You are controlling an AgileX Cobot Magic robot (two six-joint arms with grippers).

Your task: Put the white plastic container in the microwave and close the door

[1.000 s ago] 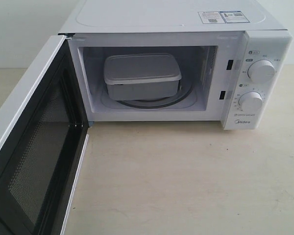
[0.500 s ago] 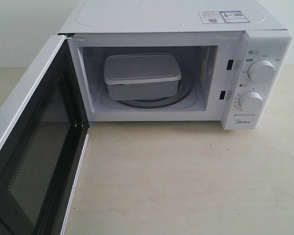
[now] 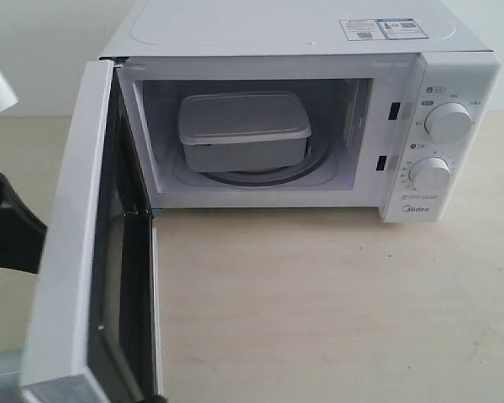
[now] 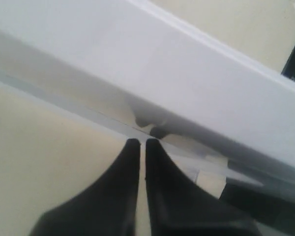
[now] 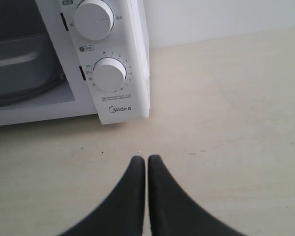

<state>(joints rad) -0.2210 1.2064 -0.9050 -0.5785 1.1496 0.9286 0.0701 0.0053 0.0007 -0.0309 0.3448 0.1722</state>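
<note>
The white plastic container (image 3: 244, 130) sits inside the microwave (image 3: 277, 34) on the glass turntable, lid on. The door (image 3: 84, 252) stands partly swung in, its white outer face turned to the left and its dark inner face toward the cavity. My left arm (image 3: 4, 227) shows as a black shape at the left edge, behind the door's outer side. In the left wrist view my left gripper (image 4: 142, 142) is shut and empty, tips right at the door's white face (image 4: 187, 73). My right gripper (image 5: 146, 158) is shut and empty, above the table in front of the microwave's knob panel (image 5: 108, 73).
The beige tabletop (image 3: 336, 311) spreads in front of the microwave. Two round knobs (image 3: 447, 122) sit on the right panel. A pale wall stands behind.
The door has swung from wide open toward the cavity. My left arm has come into view at the left edge, behind the door. The container has not moved.
</note>
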